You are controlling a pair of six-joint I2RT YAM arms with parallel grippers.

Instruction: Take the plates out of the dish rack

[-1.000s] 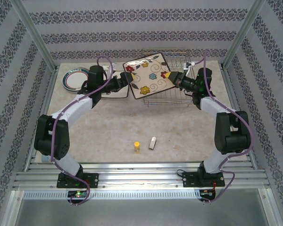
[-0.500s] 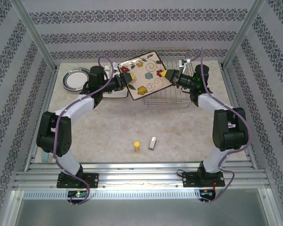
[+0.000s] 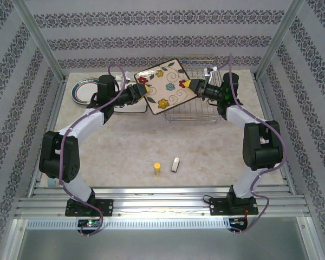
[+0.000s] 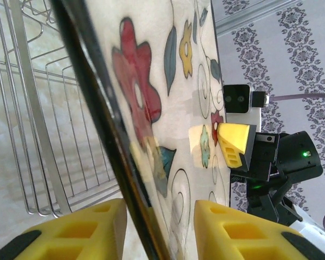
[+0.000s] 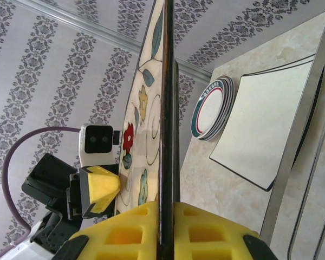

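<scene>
Right gripper [image 3: 190, 85] pinches the flowered square plate [image 3: 167, 89] by one edge; left gripper [image 3: 143, 87] straddles the opposite edge, grip unclear.

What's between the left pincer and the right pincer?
The square flowered plate, with left pincer and right pincer at opposite edges, seen in the top view.

Walls [image 3: 151, 40] papered in pale stripes and dark damask bands close in three sides. Bare aluminium posts [image 3: 40, 42] rise at the back corners. The surface [image 3: 130, 146] is cream and marbled, edged at the near side by slotted aluminium rails [image 3: 162, 206] under bright, even light.
</scene>
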